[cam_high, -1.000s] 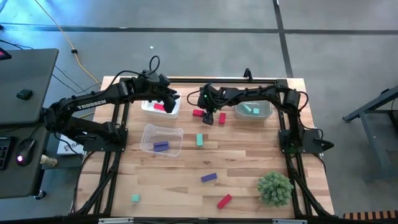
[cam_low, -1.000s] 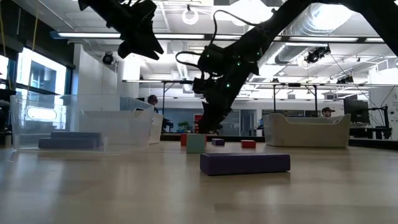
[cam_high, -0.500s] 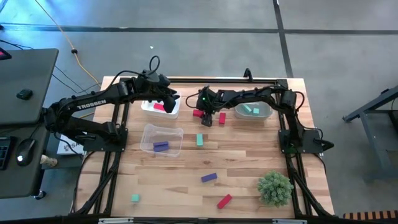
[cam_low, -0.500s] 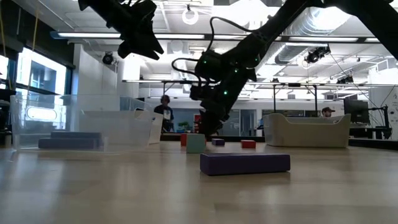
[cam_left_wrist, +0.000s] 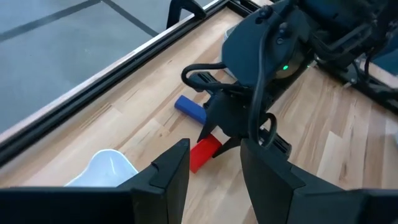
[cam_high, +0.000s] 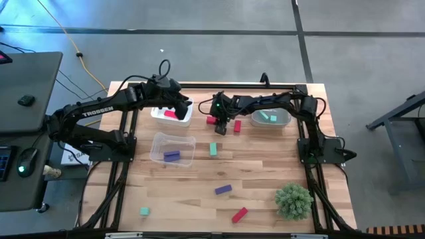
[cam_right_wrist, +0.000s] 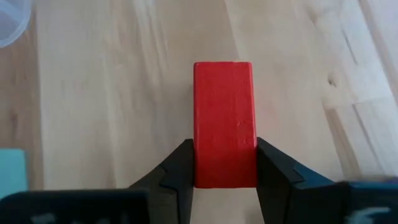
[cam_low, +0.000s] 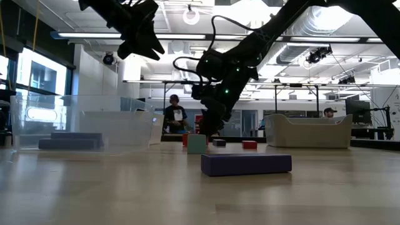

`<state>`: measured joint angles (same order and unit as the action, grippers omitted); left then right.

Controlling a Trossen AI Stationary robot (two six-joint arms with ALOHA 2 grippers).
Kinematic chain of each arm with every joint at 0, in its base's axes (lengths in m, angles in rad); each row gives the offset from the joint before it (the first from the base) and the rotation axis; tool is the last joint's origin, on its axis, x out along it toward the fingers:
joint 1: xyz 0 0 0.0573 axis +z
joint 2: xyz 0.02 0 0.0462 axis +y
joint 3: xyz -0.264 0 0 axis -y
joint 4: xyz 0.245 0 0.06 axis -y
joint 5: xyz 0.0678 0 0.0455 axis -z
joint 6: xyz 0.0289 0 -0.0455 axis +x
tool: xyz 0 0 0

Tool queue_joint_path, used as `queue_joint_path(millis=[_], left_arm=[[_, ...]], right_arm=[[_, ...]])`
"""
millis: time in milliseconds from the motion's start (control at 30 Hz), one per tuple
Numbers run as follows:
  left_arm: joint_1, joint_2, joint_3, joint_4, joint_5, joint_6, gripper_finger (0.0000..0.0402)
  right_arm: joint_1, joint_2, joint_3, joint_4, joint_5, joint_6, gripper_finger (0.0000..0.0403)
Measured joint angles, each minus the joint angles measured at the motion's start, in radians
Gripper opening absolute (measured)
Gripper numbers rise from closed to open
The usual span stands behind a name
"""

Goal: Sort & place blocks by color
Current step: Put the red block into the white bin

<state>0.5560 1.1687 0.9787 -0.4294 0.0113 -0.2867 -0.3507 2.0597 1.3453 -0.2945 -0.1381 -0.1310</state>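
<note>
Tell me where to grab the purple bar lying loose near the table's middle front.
Grip the purple bar across its short width at mid-length, coming straight down from above. It lies flat and slightly angled on the bare table, with nothing close beside it, so jaws fit on both long sides.

red block point(cam_right_wrist: 224, 118) near end hidden between right claw point(cam_right_wrist: 225, 163) fingers

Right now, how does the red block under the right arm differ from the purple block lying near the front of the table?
The red block sits between the fingers of the right hand, near the back of the table; the purple block lies free, with no hand near it. The red block is nearer the white bin holding a red block; the purple block lies on open wood toward the plant ball. Both are short solid-coloured bars.
</note>
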Motion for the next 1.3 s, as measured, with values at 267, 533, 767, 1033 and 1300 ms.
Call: queue_joint_path(millis=[267, 533, 767, 1033, 1300], left_arm=[[0.0, 0.0, 0.0, 0.0, 0.003, -0.192, 0.0133], [0.0, 0.0, 0.0, 0.0, 0.037, -0.398, 0.0133], [0.002, 0.0, 0.0, 0.002, 0.075, -0.41, 0.0133], [0.04, 0.0, 0.0, 0.0, 0.076, -0.379, 0.0133], [0.108, 0.0, 0.0, -0.023, 0.135, -0.386, 0.0155]], right_arm=[[0.017, -0.064, 0.023, -0.068, 0.023, 0.003, 0.0107], [0.074, -0.104, 0.124, -0.133, 0.081, 0.0, 0.0107], [0.136, -0.104, 0.247, -0.23, 0.156, -0.008, 0.0107], [0.191, -0.104, 0.358, -0.345, 0.224, -0.008, 0.0107], [0.24, -0.104, 0.443, -0.446, 0.32, -0.009, 0.0107]])
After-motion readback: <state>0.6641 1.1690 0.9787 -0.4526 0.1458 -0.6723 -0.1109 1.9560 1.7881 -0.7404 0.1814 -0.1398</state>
